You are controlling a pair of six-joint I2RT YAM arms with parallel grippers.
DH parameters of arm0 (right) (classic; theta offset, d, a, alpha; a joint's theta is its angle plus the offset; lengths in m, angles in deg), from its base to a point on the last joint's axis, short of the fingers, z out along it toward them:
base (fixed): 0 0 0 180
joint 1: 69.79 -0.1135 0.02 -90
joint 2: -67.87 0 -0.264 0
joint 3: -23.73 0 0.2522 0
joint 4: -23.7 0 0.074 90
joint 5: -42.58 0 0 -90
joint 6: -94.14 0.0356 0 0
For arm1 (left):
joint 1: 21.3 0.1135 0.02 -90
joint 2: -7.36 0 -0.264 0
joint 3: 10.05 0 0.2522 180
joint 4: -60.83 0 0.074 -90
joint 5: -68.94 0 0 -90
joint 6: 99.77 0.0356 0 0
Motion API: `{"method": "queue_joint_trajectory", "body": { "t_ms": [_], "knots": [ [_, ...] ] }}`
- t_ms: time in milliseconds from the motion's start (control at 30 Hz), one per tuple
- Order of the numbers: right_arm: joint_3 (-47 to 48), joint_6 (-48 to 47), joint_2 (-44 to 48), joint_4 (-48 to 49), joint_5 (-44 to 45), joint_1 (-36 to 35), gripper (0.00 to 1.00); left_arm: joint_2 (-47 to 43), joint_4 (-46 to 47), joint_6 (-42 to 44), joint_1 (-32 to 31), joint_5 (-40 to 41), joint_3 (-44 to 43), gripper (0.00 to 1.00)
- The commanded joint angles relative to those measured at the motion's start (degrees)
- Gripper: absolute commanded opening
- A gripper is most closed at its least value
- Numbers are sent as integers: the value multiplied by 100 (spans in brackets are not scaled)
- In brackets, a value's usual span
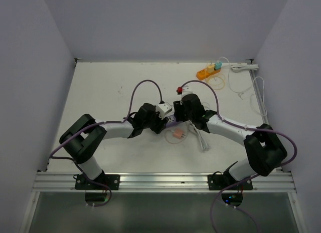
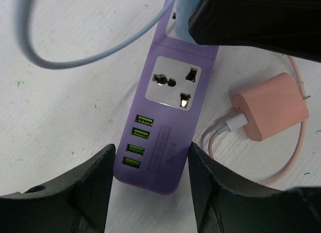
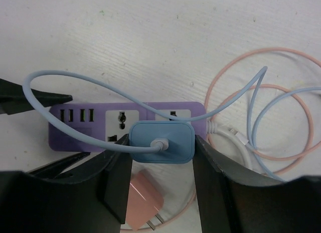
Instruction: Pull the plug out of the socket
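A purple power strip (image 2: 168, 118) lies flat on the white table. My left gripper (image 2: 150, 163) is shut on its USB end, one finger on each long side. A light blue plug (image 3: 168, 135) with a blue cable sits over the strip's second socket. My right gripper (image 3: 161, 143) is shut on it, with its fingers (image 3: 118, 163) against both sides. The prongs are hidden, so I cannot tell whether they are still in the socket. In the top view both grippers meet at mid table, left (image 1: 163, 124) and right (image 1: 181, 118).
A pink charger (image 1: 176, 134) lies loose beside the strip, with its pink cable (image 3: 281, 118) looping to the right. The strip's white cord (image 1: 200, 138) runs toward the near edge. An orange strip (image 1: 208, 71) and a bundled white cord (image 1: 245, 67) lie at the back right.
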Motion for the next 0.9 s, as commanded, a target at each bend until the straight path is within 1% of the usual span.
{"method": "queue_joint_trajectory", "body": {
  "t_ms": [0,200,333,433,600,667,867],
  "knots": [
    [22,68,329,620,-134,-54,0,232,-456,-71,1,-301,-13,19],
    [-31,94,435,629,-65,-45,0,285,-518,-71,1,-310,-57,19],
    [-31,68,514,472,304,-19,0,250,-518,-79,1,-275,-40,19],
    [-31,94,575,366,410,43,0,233,-544,-71,1,-248,-39,19],
    [31,174,812,154,726,131,0,101,-545,-290,1,-64,13,16],
    [75,235,926,-144,910,175,0,66,-527,-334,-8,111,66,16],
    [171,314,1295,-943,999,333,0,39,-685,-457,18,515,75,15]
  ]
}}
